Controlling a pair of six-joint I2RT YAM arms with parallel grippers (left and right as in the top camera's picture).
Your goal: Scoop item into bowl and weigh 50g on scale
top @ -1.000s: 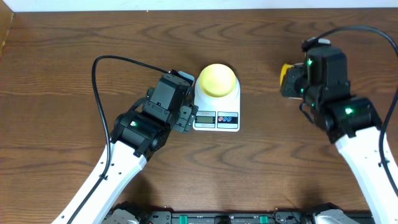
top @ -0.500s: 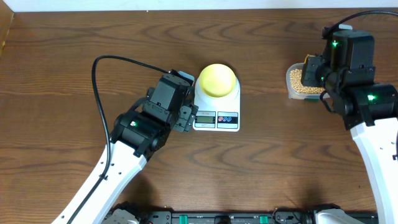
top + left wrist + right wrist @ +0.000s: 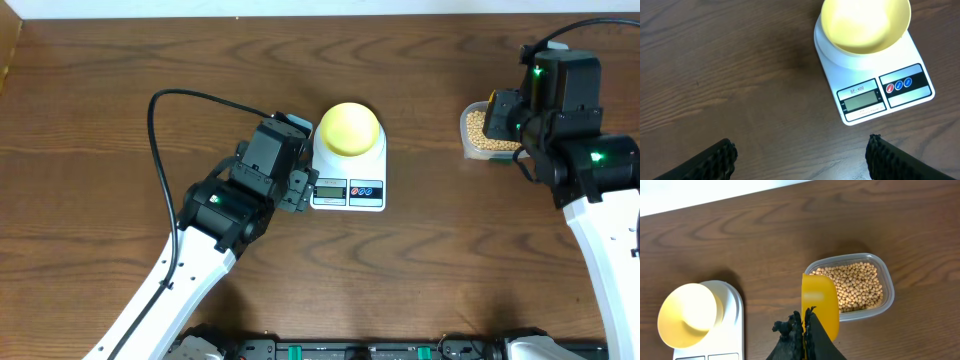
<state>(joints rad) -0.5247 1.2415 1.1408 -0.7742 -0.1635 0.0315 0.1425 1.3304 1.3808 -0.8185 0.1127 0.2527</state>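
The pale yellow bowl (image 3: pixel 348 127) stands empty on the platform of the white scale (image 3: pixel 348 190) at mid-table. Tan beans (image 3: pixel 856 283) fill a clear plastic tub (image 3: pixel 470 137) to the right. My right gripper (image 3: pixel 804 316) is shut on the handle of a bright yellow scoop (image 3: pixel 820 302). The scoop's front edge hangs over the tub's left rim, and no beans show on it. My left gripper (image 3: pixel 800 150) stands open over bare wood just left of the scale's front, with nothing between its fingers (image 3: pixel 720 157). The bowl (image 3: pixel 865 22) and scale (image 3: pixel 875 82) lie ahead of it.
The scale's display (image 3: pixel 861 101) and three coloured buttons (image 3: pixel 897 86) face the front edge. A white wall strip runs along the table's far edge (image 3: pixel 700 195). Bare wood lies between the scale (image 3: pixel 730 325) and the tub (image 3: pixel 888 292).
My right arm has swung right and back with the scoop, uncovering the bean tub, then stopped. The left arm, bowl and scale have not moved.
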